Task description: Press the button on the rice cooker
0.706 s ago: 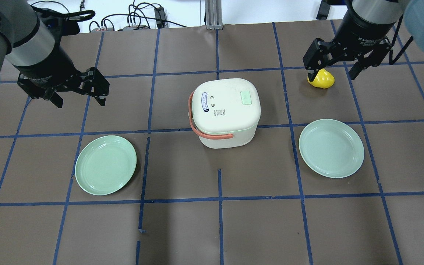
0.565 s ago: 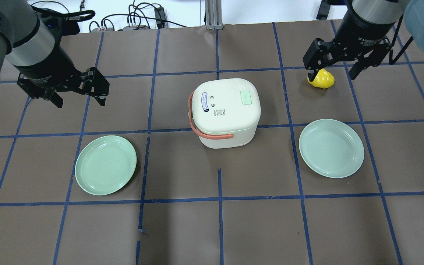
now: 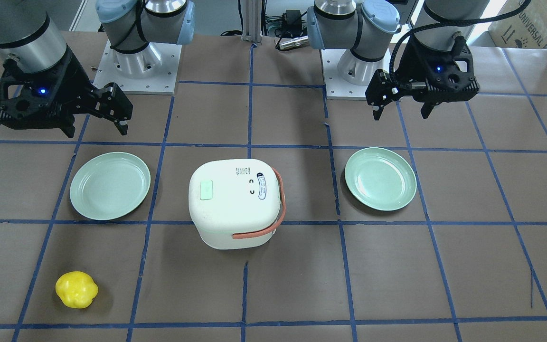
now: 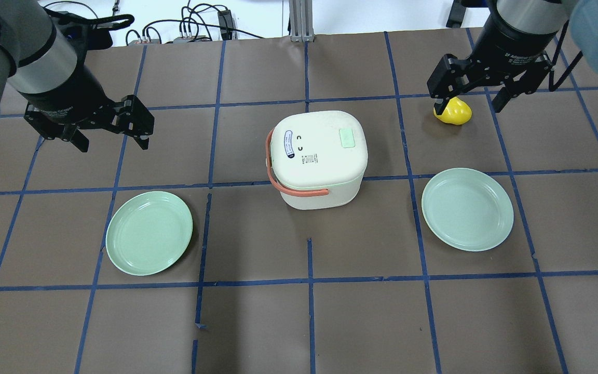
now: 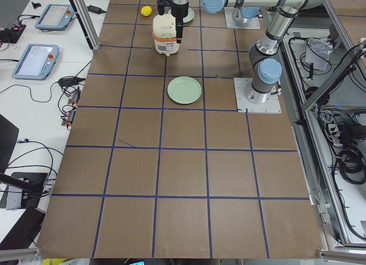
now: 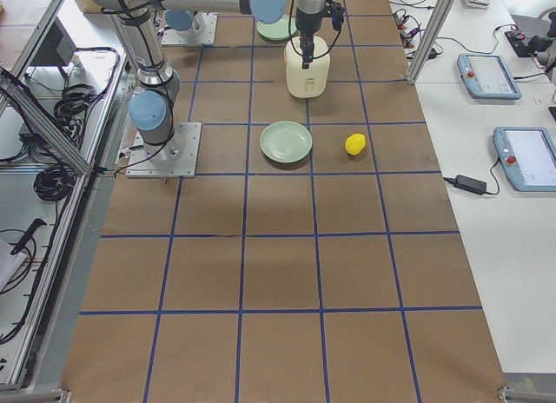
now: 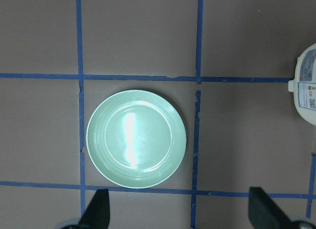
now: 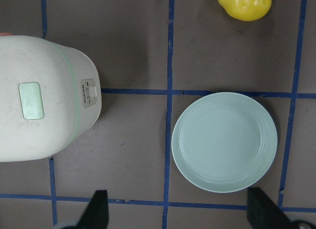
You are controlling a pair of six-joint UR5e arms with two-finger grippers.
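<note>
Well, the rice cooker [image 4: 317,158] sits upright, lid shut; the left gripper [image 4: 113,145] and right gripper [image 4: 467,109] hang well off either side of it, both spread open.

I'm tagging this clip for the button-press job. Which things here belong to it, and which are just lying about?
Belongs to the job: rice cooker, lid shut; left gripper, open; right gripper, open; neither touches the cooker.
Just lying about: green plate on the left arm's side; green plate on the right arm's side; yellow lumpy object.
</note>
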